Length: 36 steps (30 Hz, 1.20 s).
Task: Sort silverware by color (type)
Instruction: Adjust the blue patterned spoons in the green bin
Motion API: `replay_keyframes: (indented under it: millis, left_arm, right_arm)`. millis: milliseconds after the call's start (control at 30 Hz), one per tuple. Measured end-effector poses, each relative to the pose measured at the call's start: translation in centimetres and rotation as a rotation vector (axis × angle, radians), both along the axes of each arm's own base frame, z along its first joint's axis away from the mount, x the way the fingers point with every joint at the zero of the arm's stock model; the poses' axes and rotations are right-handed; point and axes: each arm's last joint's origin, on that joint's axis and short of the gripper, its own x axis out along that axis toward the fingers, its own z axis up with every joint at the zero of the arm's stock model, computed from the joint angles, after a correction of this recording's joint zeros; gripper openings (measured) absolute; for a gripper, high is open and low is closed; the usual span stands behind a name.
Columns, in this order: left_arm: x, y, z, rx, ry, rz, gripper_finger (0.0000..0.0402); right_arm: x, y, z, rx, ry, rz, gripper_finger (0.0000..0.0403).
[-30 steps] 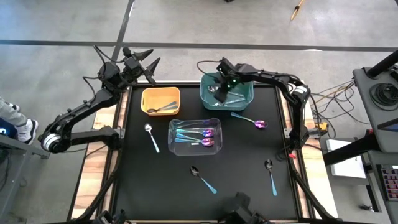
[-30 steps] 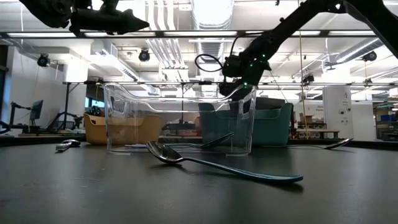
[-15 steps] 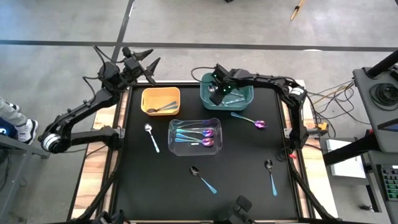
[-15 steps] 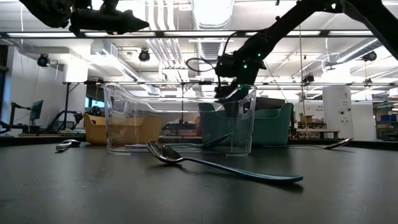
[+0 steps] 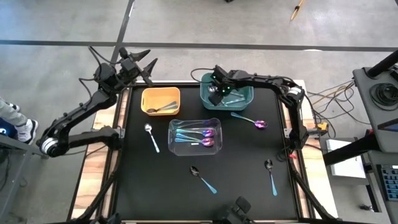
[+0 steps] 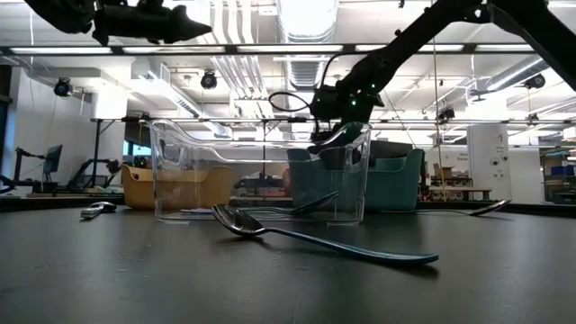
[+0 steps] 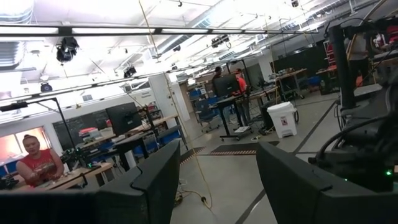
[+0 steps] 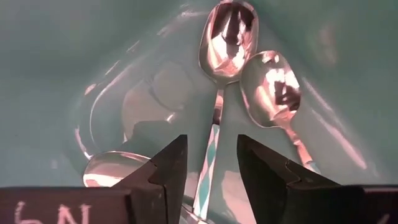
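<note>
My right gripper (image 5: 214,89) (image 8: 211,167) points steeply down into the left part of the teal bin (image 5: 244,98), open. A silver-bowled spoon (image 8: 225,38) lies in the bin, and its thin handle (image 8: 210,146) runs up between my fingers with a gap on either side. Two more silver spoon bowls (image 8: 271,79) (image 8: 115,169) lie beside it. My left gripper (image 5: 145,65) (image 7: 217,180) hangs open and high past the table's far left corner, holding nothing.
A yellow bin (image 5: 147,93) holds dark spoons, and a clear bin (image 5: 174,148) holds iridescent ones. Loose on the black table lie a silver spoon (image 5: 151,137), an iridescent spoon (image 5: 250,121) and two dark spoons (image 5: 203,177) (image 5: 271,175).
My right gripper has sunk a little into the teal bin and rolled about its own pointing line. The loose spoons and the bins have stayed where they were.
</note>
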Motion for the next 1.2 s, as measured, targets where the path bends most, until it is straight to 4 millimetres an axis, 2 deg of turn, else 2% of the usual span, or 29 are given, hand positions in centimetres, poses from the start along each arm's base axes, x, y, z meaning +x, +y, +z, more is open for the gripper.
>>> replay_keyframes:
  millis: [400,733,867,1100,1200]
  left_arm:
    - [-0.3,-0.4,0.1,-0.013,0.002,-0.002,0.0194]
    - [-0.3,-0.4,0.2,-0.012,0.000,-0.002,0.0194]
    - [-0.3,-0.4,0.2,-0.011,-0.001,-0.003,0.0194]
    - [-0.3,-0.4,0.2,-0.011,-0.001,-0.002,0.0194]
    - [-0.3,-0.4,0.2,-0.012,-0.003,-0.003,0.0194]
  right_arm:
    - [0.4,-0.3,-1.0,0.017,-0.019,-0.075,0.0135]
    - [0.8,-0.5,-2.8,0.045,0.001,-0.071,0.0127]
    - [0.7,-0.6,-2.9,0.050,0.001,-0.076,0.0101]
    - [0.6,-0.8,-2.9,0.052,0.001,-0.086,0.0021]
    - [0.6,-0.8,-2.7,0.046,-0.001,-0.093,0.0016]
